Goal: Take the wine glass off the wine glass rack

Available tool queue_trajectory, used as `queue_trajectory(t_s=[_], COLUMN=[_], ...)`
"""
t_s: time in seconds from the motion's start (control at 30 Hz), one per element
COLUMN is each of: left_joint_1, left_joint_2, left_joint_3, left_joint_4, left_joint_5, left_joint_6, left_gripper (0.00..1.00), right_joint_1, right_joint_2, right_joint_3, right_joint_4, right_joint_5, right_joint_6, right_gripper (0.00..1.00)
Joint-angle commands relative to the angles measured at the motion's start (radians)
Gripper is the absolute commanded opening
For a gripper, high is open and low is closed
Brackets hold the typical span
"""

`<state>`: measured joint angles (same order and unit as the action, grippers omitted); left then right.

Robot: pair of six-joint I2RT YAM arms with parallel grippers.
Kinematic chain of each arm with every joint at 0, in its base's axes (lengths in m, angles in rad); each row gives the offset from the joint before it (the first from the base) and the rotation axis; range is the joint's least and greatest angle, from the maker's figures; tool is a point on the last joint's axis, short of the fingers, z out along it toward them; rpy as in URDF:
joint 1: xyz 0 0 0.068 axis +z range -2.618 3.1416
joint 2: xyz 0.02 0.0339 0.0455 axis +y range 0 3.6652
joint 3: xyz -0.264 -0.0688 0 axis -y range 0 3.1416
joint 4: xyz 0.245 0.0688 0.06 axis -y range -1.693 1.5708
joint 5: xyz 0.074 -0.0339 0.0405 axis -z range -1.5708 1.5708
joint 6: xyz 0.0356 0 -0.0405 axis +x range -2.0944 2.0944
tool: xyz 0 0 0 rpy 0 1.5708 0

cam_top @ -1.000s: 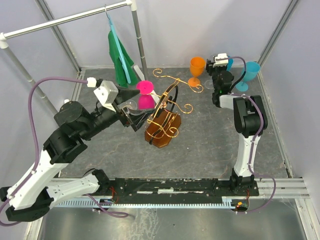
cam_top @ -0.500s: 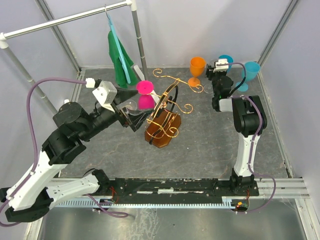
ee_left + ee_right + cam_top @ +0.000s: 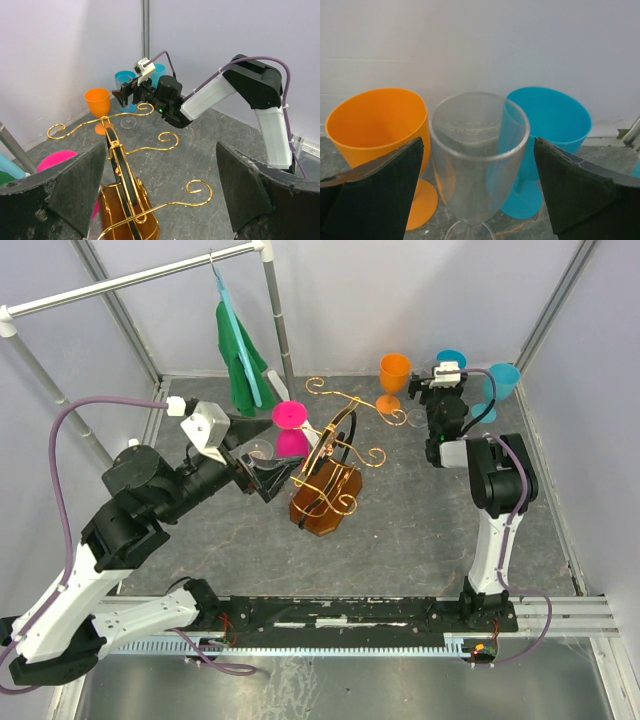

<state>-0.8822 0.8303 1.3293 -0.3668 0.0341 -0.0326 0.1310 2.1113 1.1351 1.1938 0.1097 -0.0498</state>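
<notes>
The wine glass rack (image 3: 325,480) is a gold curly-wire stand with a black loop and an amber base, mid table; it also shows in the left wrist view (image 3: 120,200). A clear wine glass (image 3: 479,155) stands upright on the table just past the rack's right scroll arm (image 3: 413,418). My right gripper (image 3: 479,150) is open, one finger on each side of the glass with gaps between. My left gripper (image 3: 160,190) is open and empty, hovering over the rack's left side (image 3: 262,475). A pink glass (image 3: 291,430) sits foot-up by the rack's left arm.
An orange glass (image 3: 375,130) and a blue glass (image 3: 550,130) stand right behind the clear one by the back wall. Another blue glass (image 3: 503,385) is at the far right. A grey clothes rail (image 3: 140,275) with green cloth (image 3: 240,365) stands back left.
My right wrist has shifted slightly down near the clear glass. My left arm has edged a little to the left. The rack and glasses have not moved.
</notes>
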Motion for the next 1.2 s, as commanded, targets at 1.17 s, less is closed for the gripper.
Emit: queue_trajectory(t_s=[1.17], left_joint_1=[0.001], left_joint_2=[-0.058], left_joint_3=[0.094], left_joint_4=[-0.325], left_joint_5=[-0.409], left_joint_6=[-0.382], left_gripper=[0.91], right_joint_1=[0.317], right_joint_2=[-0.161], right_joint_3=[1.132], right_joint_4=[-2.026], right_joint_5=[-0.770], right_joint_6=[0.726], right_gripper=[0.82])
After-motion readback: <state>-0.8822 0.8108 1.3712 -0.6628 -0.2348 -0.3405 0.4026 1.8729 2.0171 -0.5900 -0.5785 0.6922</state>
